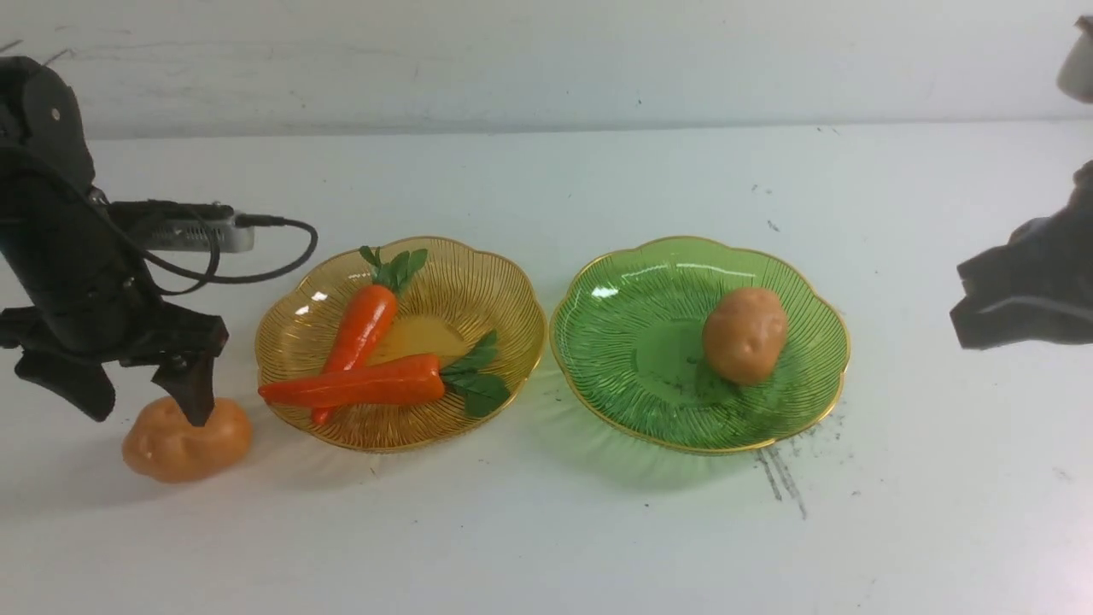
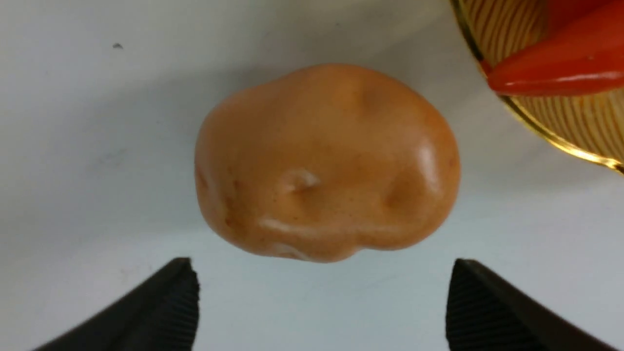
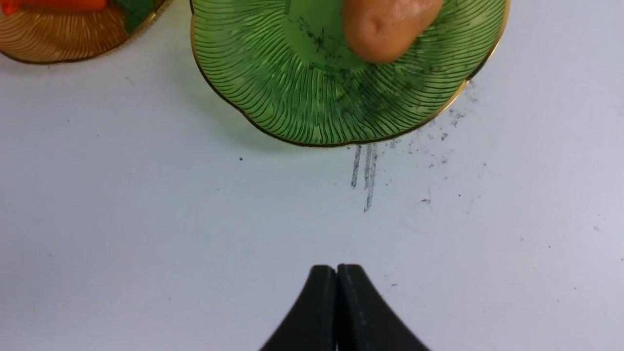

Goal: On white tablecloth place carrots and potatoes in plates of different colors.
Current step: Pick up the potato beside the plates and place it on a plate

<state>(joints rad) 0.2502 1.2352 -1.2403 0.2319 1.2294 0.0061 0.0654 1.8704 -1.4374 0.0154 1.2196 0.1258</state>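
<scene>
- Front: both carrots lie crossed in the amber plate on the left. One potato sits in the green plate on the right, so each colour holds one kind. The other potato lies on the cloth, just left of the amber plate and under the left hand.
- Left wrist: that hand's fingers stand apart, above the potato without touching it. They look lined up to close on it.
- Right wrist: the right hand is pressed together and empty. It hangs over bare cloth on the near side of the green plate, which I judge to be parked clear.
</scene>
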